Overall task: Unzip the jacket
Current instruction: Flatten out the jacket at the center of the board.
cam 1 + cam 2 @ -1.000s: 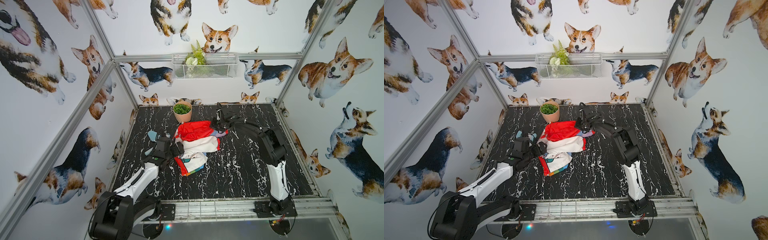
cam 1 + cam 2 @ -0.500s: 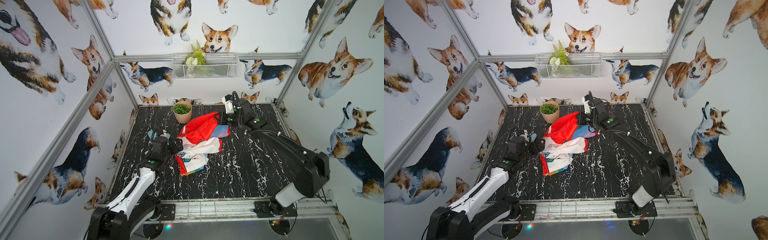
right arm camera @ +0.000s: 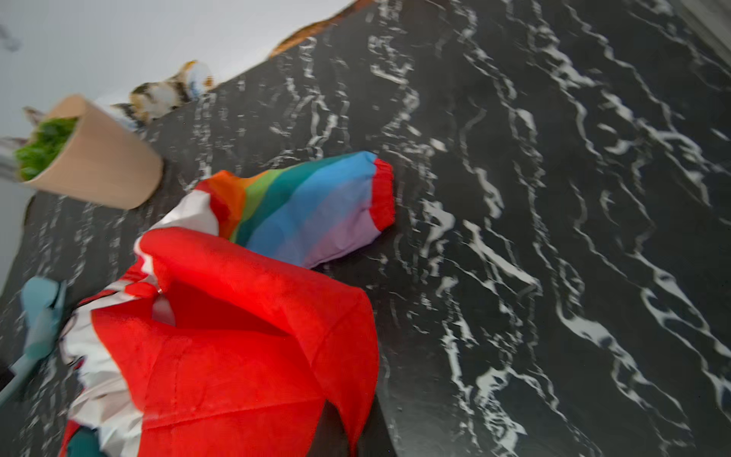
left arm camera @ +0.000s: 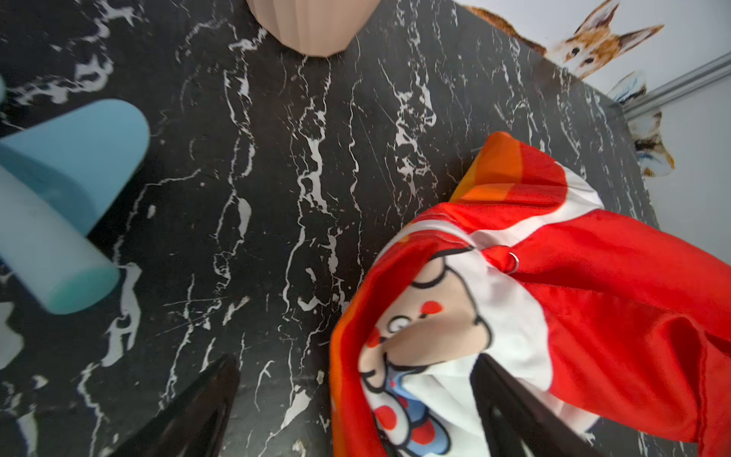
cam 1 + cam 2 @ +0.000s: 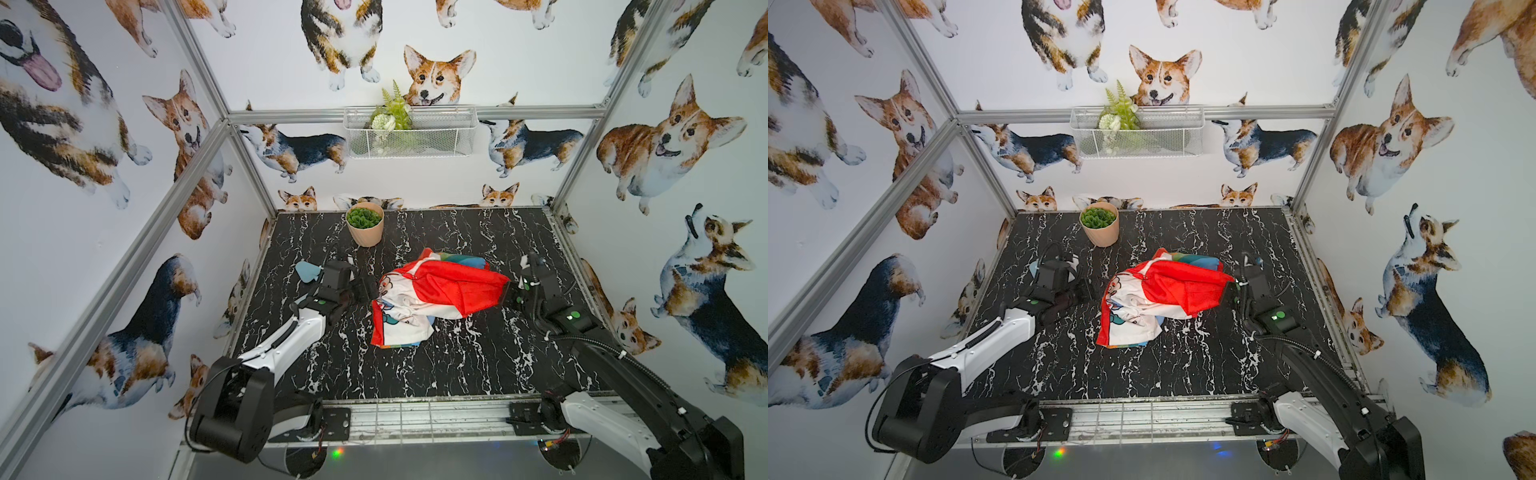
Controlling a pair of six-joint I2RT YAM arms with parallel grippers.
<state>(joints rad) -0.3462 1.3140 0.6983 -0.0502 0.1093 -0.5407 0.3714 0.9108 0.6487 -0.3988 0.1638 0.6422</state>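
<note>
In both top views the jacket (image 5: 432, 293) (image 5: 1158, 297) lies bunched mid-table, its red hood stretched out to the right. My right gripper (image 5: 508, 293) (image 5: 1228, 296) is shut on the hood's tip; the right wrist view shows red cloth (image 3: 237, 356) pinched between the dark fingers of the gripper (image 3: 356, 445), and the rainbow sleeve (image 3: 312, 205) behind. My left gripper (image 5: 369, 287) (image 5: 1091, 289) is open at the jacket's left edge. In the left wrist view the orange-red hem and white cartoon panel (image 4: 415, 340) sit between its spread fingers (image 4: 209, 407). A small metal ring (image 4: 513, 262) shows by the collar.
A beige plant pot (image 5: 365, 226) (image 5: 1100, 226) stands at the back, left of the middle. A light-blue toy shovel lies behind the left arm. A wire basket (image 5: 409, 135) hangs on the back wall. Aluminium frame rails edge the black marble table (image 5: 457, 365).
My right gripper has moved right and toward the front, drawing the red hood out to the right. The left gripper stays open at the jacket's left edge.
</note>
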